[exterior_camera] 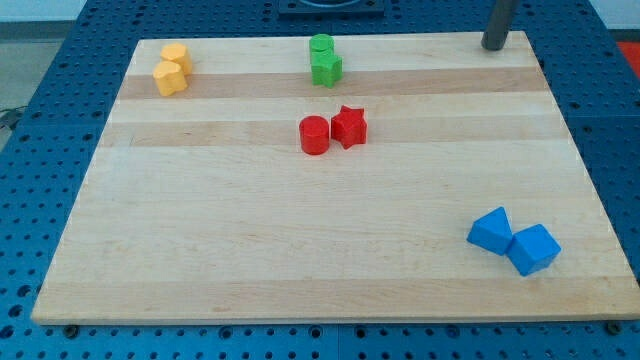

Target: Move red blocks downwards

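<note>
A red cylinder (314,135) and a red star block (349,126) sit side by side, touching, a little above the middle of the wooden board (300,250). My tip (493,46) rests at the board's top right edge, far to the right of and above the red blocks, touching no block.
Two yellow blocks (171,70) sit together at the top left. A green cylinder (321,47) and a green star block (326,69) sit at the top centre. Two blue blocks (490,231) (532,249) sit at the lower right. A blue pegboard (30,200) surrounds the board.
</note>
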{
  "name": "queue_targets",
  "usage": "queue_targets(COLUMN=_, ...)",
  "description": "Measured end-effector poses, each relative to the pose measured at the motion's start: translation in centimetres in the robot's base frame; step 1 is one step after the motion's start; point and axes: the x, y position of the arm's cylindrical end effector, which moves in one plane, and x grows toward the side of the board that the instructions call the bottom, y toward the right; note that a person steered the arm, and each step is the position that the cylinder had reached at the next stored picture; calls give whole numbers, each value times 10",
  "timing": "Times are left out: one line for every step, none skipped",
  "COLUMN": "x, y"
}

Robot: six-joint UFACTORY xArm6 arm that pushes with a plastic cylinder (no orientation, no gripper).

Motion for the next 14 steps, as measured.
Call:
queue_targets(x=44, y=-51)
queue_targets(x=102, y=-58)
queue_targets(x=103, y=-77)
queue_targets(x=107, y=-150)
queue_targets(x=107, y=-150)
queue_targets(x=107, y=-151)
queue_targets(x=107, y=-160)
queue_targets(x=123, y=-181)
queue_targets(x=133, y=-192)
queue_targets(x=135, y=-198)
queue_targets(x=136, y=-200)
queue_targets(x=148, y=-209)
queue_targets(x=154, y=-210)
queue_targets(x=131, y=-219)
